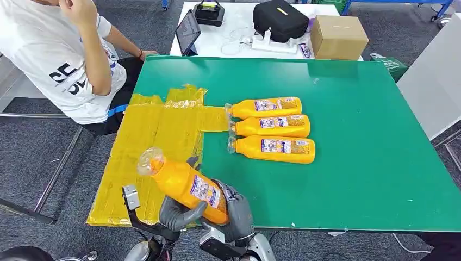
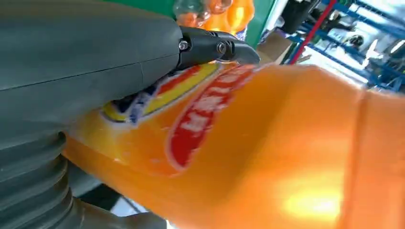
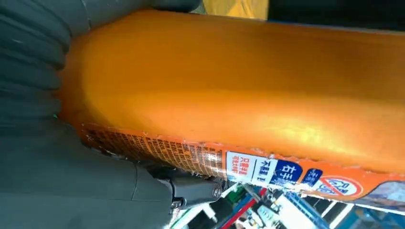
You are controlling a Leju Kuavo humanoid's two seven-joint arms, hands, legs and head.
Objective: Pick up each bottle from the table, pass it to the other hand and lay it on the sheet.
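An orange bottle (image 1: 185,185) with a clear cap hangs tilted over the near edge of the yellow sheet (image 1: 152,136), cap toward the far left. Both hands grip its lower body: my left hand (image 1: 176,215) from below on the left, my right hand (image 1: 237,211) on the right. In the left wrist view my left hand (image 2: 86,62) lies against the bottle (image 2: 267,143) at its label. My right hand (image 3: 71,181) wraps the bottle (image 3: 239,86) in the right wrist view. Three more orange bottles (image 1: 272,126) lie side by side on the green table (image 1: 369,163), caps at the sheet's right edge.
A person (image 1: 70,54) in a white shirt sits at the table's far left corner, beside the sheet. Behind the green table stands a white table with a tablet (image 1: 187,32), a black bag (image 1: 280,20) and a cardboard box (image 1: 338,36).
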